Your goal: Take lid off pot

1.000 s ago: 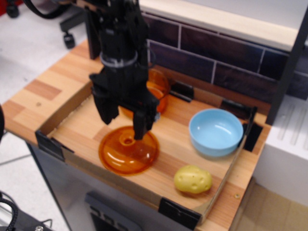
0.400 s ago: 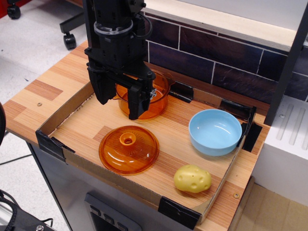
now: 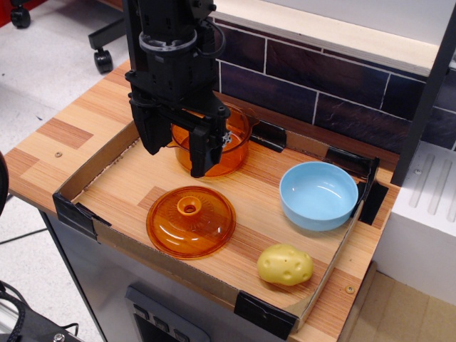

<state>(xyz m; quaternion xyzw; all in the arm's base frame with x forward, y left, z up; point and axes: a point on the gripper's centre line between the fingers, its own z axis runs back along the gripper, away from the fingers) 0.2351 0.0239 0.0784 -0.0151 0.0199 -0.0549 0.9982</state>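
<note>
On the desk [image 3: 85, 121], inside the low tray [image 3: 92, 174], the lid [image 3: 191, 221] is sitting flat near the front edge, fully clear of the pot [image 3: 231, 142], which is back by the rear wall. So what changed: a second ago the gripper [image 3: 174, 153] was right down over the lid, fingers either side of the knob [image 3: 189, 207]. Now it's lifted nearly straight up, still hanging over the lid, and nothing has moved in the last fraction of a second. The jaws are spread apart with nothing between them, so the lid has been let go.

My read is that the task is basically done. Lid off, pot uncovered, arm out of the way. Nothing looks left except maybe retreating further.

Orientation-wise, the lid is dome side up with the ring knob pointing straight up at the centre. It's round, so no real long axis to speak of, just that vertical one through the knob. The pot is upright, mouth facing up, partly hidden behind the arm.

Blue bowl [image 3: 319, 194] and the yellow potato-looking thing [image 3: 285, 265] sit off to the side, well apart from the lid.
</note>
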